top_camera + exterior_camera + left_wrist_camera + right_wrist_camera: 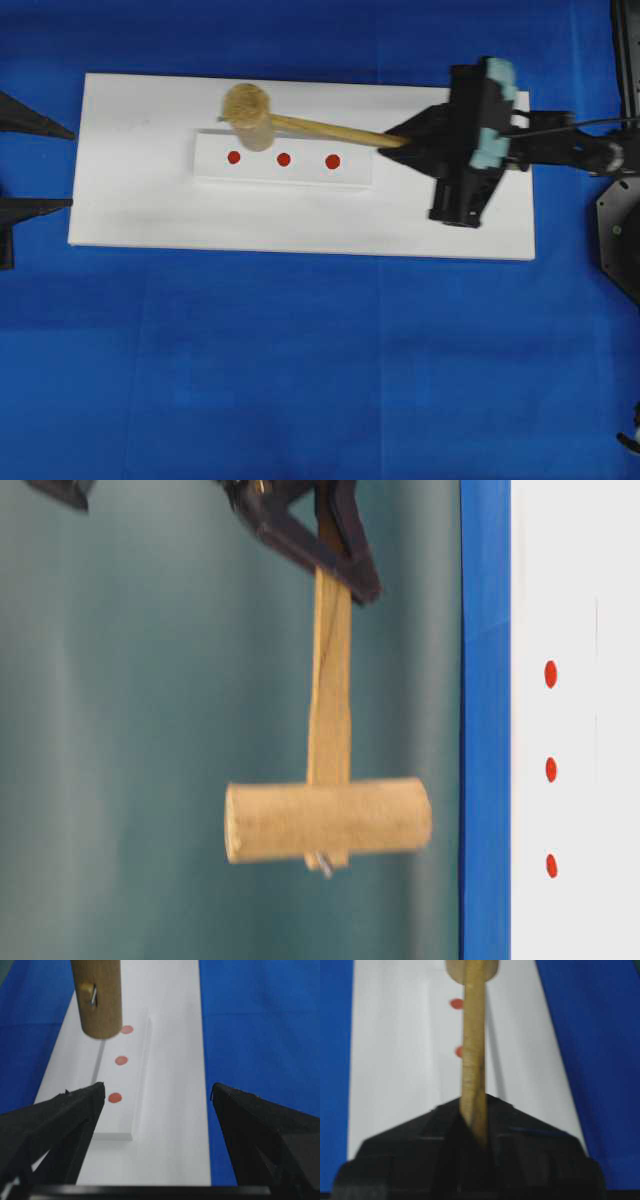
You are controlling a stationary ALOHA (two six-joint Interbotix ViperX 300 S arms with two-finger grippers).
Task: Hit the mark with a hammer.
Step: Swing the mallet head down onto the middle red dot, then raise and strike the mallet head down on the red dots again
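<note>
A blue tabletop (300, 380) is carrying a flat white board (130, 210), and a raised white strip (283, 158) is lying on the board with three red dots in a row. The mark (284, 159) is sitting as the middle dot, bare and uncovered. The right hand (405, 140) is reaching in from the right, clamped on the handle end of the hammer (300, 124). The wooden head is hanging in the air above the strip's far left corner, clear of the board in the table-level view. The left hand (157, 1092) is resting at the left edge with its fingers (75, 1105) spread apart, holding nothing. A plain grey-green backdrop (120, 680) is filling the room behind the hammer.
</note>
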